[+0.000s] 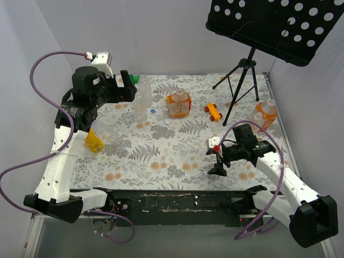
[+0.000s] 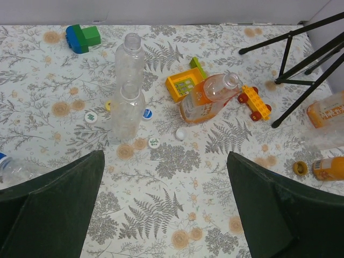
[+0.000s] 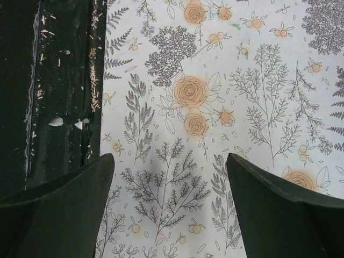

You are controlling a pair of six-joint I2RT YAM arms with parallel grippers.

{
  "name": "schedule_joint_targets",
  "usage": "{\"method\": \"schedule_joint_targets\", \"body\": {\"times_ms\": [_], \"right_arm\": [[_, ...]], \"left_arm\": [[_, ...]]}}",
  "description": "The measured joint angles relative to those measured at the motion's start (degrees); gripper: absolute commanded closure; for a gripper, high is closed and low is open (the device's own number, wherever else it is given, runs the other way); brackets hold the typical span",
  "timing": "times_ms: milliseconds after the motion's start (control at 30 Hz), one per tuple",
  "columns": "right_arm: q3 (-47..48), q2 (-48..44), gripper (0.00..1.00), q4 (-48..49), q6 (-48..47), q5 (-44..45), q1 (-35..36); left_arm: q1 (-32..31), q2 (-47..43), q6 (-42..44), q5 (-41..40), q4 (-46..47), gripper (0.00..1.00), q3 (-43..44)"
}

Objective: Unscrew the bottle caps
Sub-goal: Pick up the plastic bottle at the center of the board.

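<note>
Two clear bottles (image 2: 127,107) stand upright with open necks, one behind the other (image 2: 129,56). Loose bottle caps lie round them: a blue-and-white one (image 2: 147,114), a white one (image 2: 181,134), green-marked ones (image 2: 91,116). An orange-filled bottle (image 2: 207,99) stands in front of a yellow tray (image 2: 180,86). Further orange bottles (image 2: 325,112) sit at the right, one standing beside a yellowish cap (image 2: 300,169). A blue-capped bottle (image 2: 11,167) lies at the left edge. My left gripper (image 2: 165,156) hangs open above the cloth, short of the clear bottles. My right gripper (image 3: 169,158) is open over bare cloth.
A green-and-blue block (image 2: 82,37) lies at the back left and an orange toy car (image 2: 254,103) right of the tray. A black music stand's tripod (image 1: 242,80) stands at the back right. The dark front edge of the table (image 3: 59,80) runs close beside the right gripper.
</note>
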Motion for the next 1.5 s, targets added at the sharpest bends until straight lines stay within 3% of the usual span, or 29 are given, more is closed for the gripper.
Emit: {"method": "schedule_joint_targets", "body": {"times_ms": [967,1500], "right_arm": [[0.0,0.0,0.07,0.0,-0.59,-0.09,-0.17],[0.0,0.0,0.07,-0.02,-0.85,-0.33,-0.17]], "left_arm": [[0.0,-11.45,-6.27,9.01,1.31,0.02,-7.28],[0.0,-16.81,-9.03,9.81,1.27,0.02,-11.28]]}}
